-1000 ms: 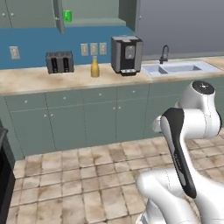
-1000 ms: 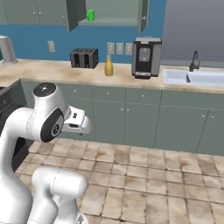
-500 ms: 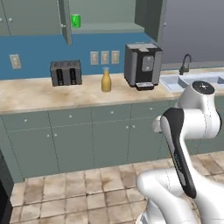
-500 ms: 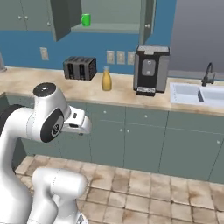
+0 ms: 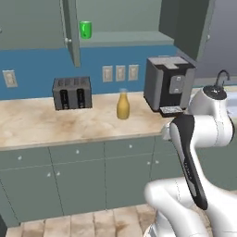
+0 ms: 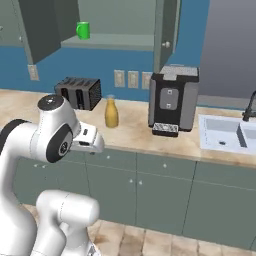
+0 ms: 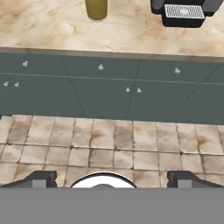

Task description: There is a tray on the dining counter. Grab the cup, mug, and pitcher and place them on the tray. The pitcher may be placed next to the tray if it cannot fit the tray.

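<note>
The amber pitcher (image 5: 122, 105) (image 6: 111, 113) stands upright on the kitchen counter between a toaster and a coffee machine; its base shows at the top of the hand view (image 7: 96, 8). The green mug (image 5: 85, 29) (image 6: 83, 30) sits on the shelf of an open wall cabinet above the toaster. My gripper (image 7: 112, 178) is open and holds nothing, its fingertips (image 7: 41, 177) spread wide, hanging over the tiled floor well short of the counter. The cup, the tray and the dining counter are out of view.
A black toaster (image 5: 71, 92) (image 6: 78, 93) and a coffee machine (image 5: 169, 83) (image 6: 172, 102) flank the pitcher. A sink (image 6: 227, 135) lies to the right. Open cabinet doors (image 5: 70, 28) (image 6: 167, 30) jut out overhead. Knobbed cabinet fronts (image 7: 113, 92) stand ahead across the tiled floor (image 7: 113, 140).
The whole picture has shifted and grown: the base has driven closer to the kitchen counter. The arm keeps the same pose and the gripper stays open.
</note>
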